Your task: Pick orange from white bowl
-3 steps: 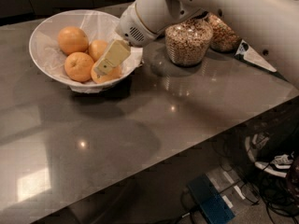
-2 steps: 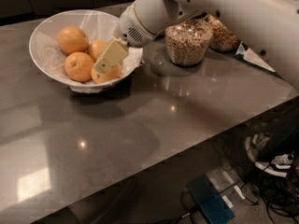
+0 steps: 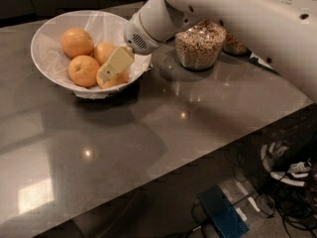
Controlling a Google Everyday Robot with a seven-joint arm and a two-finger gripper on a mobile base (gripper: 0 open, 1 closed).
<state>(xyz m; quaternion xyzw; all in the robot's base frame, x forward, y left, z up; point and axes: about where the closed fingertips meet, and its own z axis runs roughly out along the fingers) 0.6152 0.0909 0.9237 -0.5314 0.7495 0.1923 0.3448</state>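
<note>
The white bowl [image 3: 47,38], lined with crinkled white paper, stands at the table's far left and holds several oranges. One orange [image 3: 77,42] lies at the back, one [image 3: 83,70] at the front left, one [image 3: 102,51] in the middle. My gripper [image 3: 114,66] reaches down from the right into the bowl's right side. Its cream-coloured tip lies right over a fourth orange [image 3: 118,79] at the front right, covering most of it. The white arm [image 3: 208,14] crosses the upper right of the view.
A glass jar of cereal [image 3: 199,44] stands just right of the bowl, under the arm, with a second jar [image 3: 235,44] behind it. The grey table's front edge [image 3: 198,152] runs diagonally; below it are cables and a blue box [image 3: 223,214] on the floor.
</note>
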